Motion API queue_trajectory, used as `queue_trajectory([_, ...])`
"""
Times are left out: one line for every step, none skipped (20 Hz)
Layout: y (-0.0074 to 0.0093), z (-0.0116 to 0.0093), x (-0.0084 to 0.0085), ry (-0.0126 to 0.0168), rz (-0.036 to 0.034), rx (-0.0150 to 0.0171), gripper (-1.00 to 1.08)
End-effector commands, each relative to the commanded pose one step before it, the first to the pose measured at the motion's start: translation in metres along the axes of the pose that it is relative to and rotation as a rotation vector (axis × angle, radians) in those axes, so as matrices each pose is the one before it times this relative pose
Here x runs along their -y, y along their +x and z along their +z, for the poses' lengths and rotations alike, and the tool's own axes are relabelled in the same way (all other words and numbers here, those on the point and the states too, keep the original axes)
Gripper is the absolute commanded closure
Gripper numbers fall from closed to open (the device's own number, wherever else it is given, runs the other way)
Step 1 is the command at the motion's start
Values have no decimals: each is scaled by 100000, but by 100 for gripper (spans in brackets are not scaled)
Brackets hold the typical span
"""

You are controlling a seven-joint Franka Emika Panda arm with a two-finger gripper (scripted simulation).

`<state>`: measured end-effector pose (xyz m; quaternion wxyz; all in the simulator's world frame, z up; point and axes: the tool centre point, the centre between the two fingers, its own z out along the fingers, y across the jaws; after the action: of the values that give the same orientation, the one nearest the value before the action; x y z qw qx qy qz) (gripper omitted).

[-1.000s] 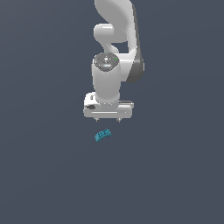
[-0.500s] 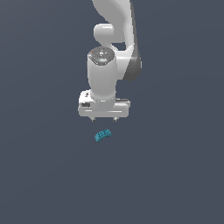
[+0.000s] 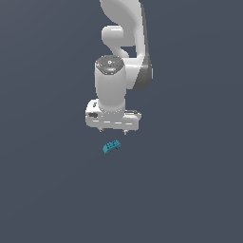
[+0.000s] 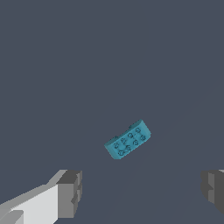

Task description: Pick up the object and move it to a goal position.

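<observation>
Below one white pincer [image 3: 113, 130] with two fingers [image 4: 70, 192] spread wide, one teal studded brick [image 3: 111, 146], untouched.

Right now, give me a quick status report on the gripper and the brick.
Gripper open, empty, above the surface. Teal brick studs up, untouched, between and ahead of the fingers. Nothing in the way.

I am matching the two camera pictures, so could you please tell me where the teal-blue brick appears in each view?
Exterior view: the teal-blue brick lies just below the white gripper, near the picture's middle.
Wrist view: the brick lies studs up, ahead of the gap between the two grey fingers, untouched.
Shared landmark: the gripper.
</observation>
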<state>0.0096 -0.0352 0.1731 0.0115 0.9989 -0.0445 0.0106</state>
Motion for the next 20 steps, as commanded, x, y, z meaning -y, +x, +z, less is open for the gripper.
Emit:
queue_trajectory([-4,472,-12,269,4244,186,-92])
queue_trajectory([1,217,-9,120,2015,78,-92])
queue_trajectory([1,234,-9,124,2163,86,-92])
queue_trajectory([0,249,-12,127,2312,93,-92])
queue_trajectory([0,265,-14,127,2460,99,-92])
queue_trajectory([0,280,-18,126,2613,105,-92])
queue_trajectory([0,296,-20,124,2765,112,-92])
queue_trajectory([0,312,-23,121,2917,118,-92])
queue_trajectory([0,318,-27,113,2988,120,-92])
queue_trajectory([0,318,-29,102,2989,118,-92])
queue_trajectory([1,317,-32,92,2991,116,-92])
queue_trajectory([1,316,-35,82,2993,114,-92])
queue_trajectory([2,316,-37,71,2994,111,-92])
queue_trajectory([3,315,-39,62,2996,107,-92])
queue_trajectory([4,314,-42,52,2997,103,-92])
queue_trajectory([5,313,-44,43,2998,99,-92])
queue_trajectory([6,313,-47,34,3000,94,-92])
queue_trajectory([7,312,-49,25,3000,89,-92])
queue_trajectory([9,311,-52,17,3002,83,-92])
queue_trajectory([11,310,-54,9,3003,77,-92])
